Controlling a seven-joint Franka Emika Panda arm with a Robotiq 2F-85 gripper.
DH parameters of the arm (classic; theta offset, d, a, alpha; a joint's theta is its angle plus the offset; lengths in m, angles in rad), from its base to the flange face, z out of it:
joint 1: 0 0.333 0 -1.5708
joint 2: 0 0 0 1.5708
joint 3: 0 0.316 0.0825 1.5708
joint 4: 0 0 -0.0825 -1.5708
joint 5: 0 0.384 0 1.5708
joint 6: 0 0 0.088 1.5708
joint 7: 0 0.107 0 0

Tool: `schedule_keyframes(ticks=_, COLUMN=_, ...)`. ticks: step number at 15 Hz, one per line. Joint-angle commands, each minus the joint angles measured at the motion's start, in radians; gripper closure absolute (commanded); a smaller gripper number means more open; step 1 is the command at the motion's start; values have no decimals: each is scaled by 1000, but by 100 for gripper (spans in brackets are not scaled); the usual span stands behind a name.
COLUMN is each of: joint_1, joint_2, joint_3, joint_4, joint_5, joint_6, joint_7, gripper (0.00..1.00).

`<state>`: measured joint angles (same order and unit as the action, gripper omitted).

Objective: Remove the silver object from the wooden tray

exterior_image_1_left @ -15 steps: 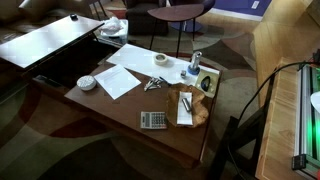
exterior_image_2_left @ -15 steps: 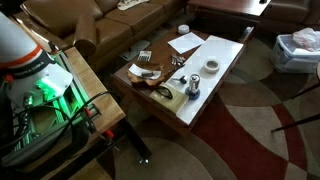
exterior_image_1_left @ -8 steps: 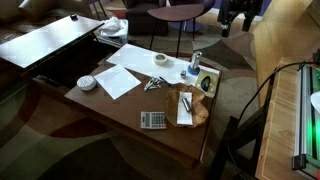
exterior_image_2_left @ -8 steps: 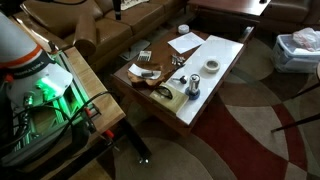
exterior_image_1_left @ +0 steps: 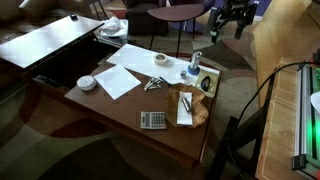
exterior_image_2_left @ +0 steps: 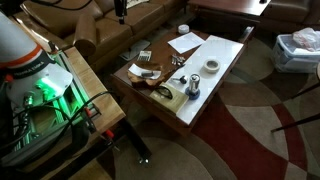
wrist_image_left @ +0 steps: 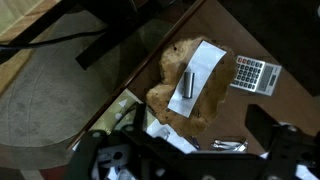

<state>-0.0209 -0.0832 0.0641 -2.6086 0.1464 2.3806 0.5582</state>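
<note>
The wooden tray [wrist_image_left: 170, 95] lies at the table's edge, with a white paper slip [wrist_image_left: 205, 60] across it. The silver object [wrist_image_left: 186, 82], a short dark-silvery stick, lies on the slip. In both exterior views the tray [exterior_image_1_left: 200, 110] [exterior_image_2_left: 152, 88] sits at the table edge nearest the robot, and the silver object [exterior_image_1_left: 185, 102] shows as a thin stick in one. My gripper [exterior_image_1_left: 228, 15] hangs high above the table, well away from the tray, open and empty. In the wrist view its dark fingers [wrist_image_left: 190, 165] frame the bottom edge.
A grey calculator [exterior_image_1_left: 153, 120] [wrist_image_left: 255, 73] lies beside the tray. A shiny metal cluster [exterior_image_1_left: 152, 84] [wrist_image_left: 230, 145], white sheets [exterior_image_1_left: 122, 78], a tape roll [exterior_image_1_left: 160, 60], a bottle [exterior_image_1_left: 195, 66] and a bowl [exterior_image_1_left: 87, 82] share the table. A sofa [exterior_image_2_left: 110, 30] stands behind.
The arm has come into view at the top of both exterior views and the gripper has moved lower and nearer the table. Nothing on the table has moved.
</note>
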Motion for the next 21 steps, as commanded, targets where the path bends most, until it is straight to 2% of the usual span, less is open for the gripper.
schedule_keyframes(ticks=1, joint_1=42, joint_2=195, joint_3=30, joint_4=-31, joint_5=14, joint_6=266, joint_7=240, gripper=0)
schedule_keyframes(ticks=2, joint_1=58, joint_2=228, joint_3=26, joint_4=-35, joint_5=-36, joint_6=351, joint_7=330, gripper=0)
schedule_keyframes(ticks=4, joint_1=108, joint_2=346, joint_3=-33, joint_4=-42, joint_5=-142, joint_6=517, joint_7=481, gripper=0)
schedule_keyframes(ticks=5, joint_1=213, joint_2=398, joint_3=-147, joint_4=-37, joint_5=-207, joint_6=584, joint_7=560, gripper=0)
schedule_keyframes(ticks=7, joint_1=363, joint_2=514, joint_3=-277, joint_4=8, joint_5=-294, joint_6=635, joint_7=717, gripper=0)
schedule_keyframes(ticks=8, joint_1=438, joint_2=565, joint_3=-332, joint_4=33, joint_5=-327, joint_6=598, joint_7=782, gripper=0)
schedule_keyframes(ticks=9, joint_1=496, joint_2=594, joint_3=-352, joint_4=53, joint_5=-274, joint_6=545, joint_7=781, gripper=0)
schedule_keyframes(ticks=10, joint_1=395, joint_2=501, joint_3=-295, joint_4=-11, joint_5=-246, joint_6=587, joint_7=682, gripper=0)
schedule_keyframes(ticks=12, joint_1=479, joint_2=572, joint_3=-334, joint_4=25, joint_5=-250, joint_6=574, joint_7=737, gripper=0)
schedule_keyframes(ticks=16, joint_1=500, joint_2=597, joint_3=-348, joint_4=48, joint_5=-252, joint_6=569, joint_7=753, gripper=0)
schedule_keyframes(ticks=20, joint_1=243, joint_2=673, joint_3=-55, joint_4=84, joint_5=-158, joint_6=738, joint_7=498, gripper=0)
schedule_keyframes(ticks=21, joint_1=223, joint_2=717, joint_3=-32, joint_4=102, joint_5=-155, joint_6=788, joint_7=432, gripper=0)
